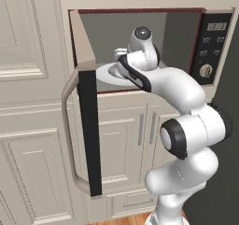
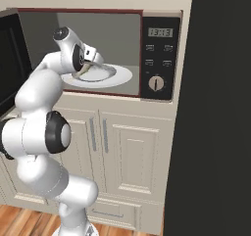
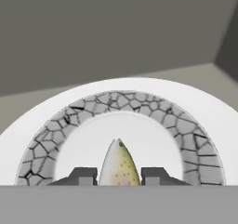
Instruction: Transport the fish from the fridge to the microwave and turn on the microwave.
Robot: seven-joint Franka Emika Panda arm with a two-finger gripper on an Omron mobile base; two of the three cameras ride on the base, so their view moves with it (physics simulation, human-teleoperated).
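The gripper (image 3: 119,176) is pinched tight on the fish (image 3: 119,165), which sticks out between the two fingers (image 3: 83,175). Just past the fish's nose is one white plate (image 3: 28,121) with a cracked grey ring, inside the microwave (image 2: 162,19). If the fingers let go too high, the fish could bounce or slide off the plate. The open door (image 1: 88,126), off to the side of the arm, might get bumped on the way out. I count one fish, one plate, one microwave, one knob (image 2: 156,83).
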